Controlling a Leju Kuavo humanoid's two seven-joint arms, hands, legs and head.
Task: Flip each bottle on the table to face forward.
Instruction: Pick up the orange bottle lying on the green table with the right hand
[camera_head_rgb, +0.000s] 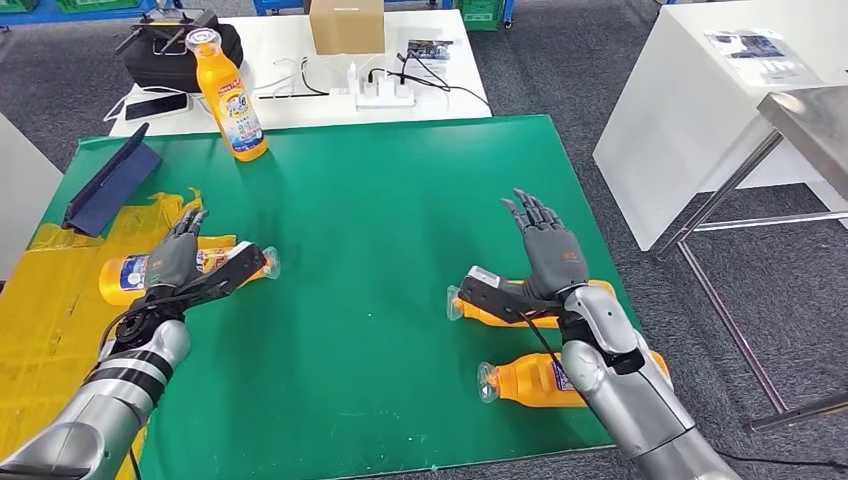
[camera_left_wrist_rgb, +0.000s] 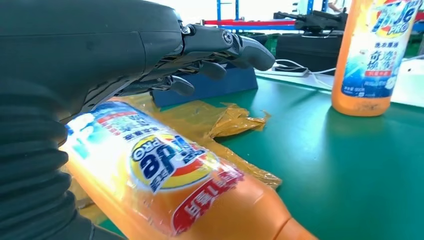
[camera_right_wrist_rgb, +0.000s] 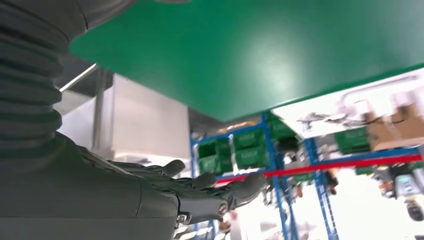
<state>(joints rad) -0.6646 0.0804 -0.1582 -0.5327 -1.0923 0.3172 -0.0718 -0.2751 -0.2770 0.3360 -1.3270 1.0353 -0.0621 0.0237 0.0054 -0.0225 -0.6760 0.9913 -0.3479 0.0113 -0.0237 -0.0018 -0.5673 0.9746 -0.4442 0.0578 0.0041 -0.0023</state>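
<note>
Three orange bottles lie on their sides on the green table (camera_head_rgb: 400, 200), and a fourth orange bottle (camera_head_rgb: 235, 100) (camera_left_wrist_rgb: 372, 55) stands upright at the far left. My left hand (camera_head_rgb: 175, 255) (camera_left_wrist_rgb: 215, 47) hovers, fingers stretched out, over the lying bottle (camera_head_rgb: 122, 275) (camera_left_wrist_rgb: 165, 185) at the left, gripping nothing. My right hand (camera_head_rgb: 548, 248) (camera_right_wrist_rgb: 200, 192) is raised with fingers spread above the lying bottle (camera_head_rgb: 480, 312) at the right. The third lying bottle (camera_head_rgb: 530, 380) is nearer the front edge, partly hidden by my right forearm.
A crumpled yellow plastic sheet (camera_head_rgb: 60, 310) (camera_left_wrist_rgb: 235, 120) lies under the left bottle, with a dark blue folder (camera_head_rgb: 110, 185) behind it. The white table beyond holds a cardboard box (camera_head_rgb: 347, 25), a power strip (camera_head_rgb: 385, 95) and a black case (camera_head_rgb: 160, 50). A steel table (camera_head_rgb: 810, 125) stands at the right.
</note>
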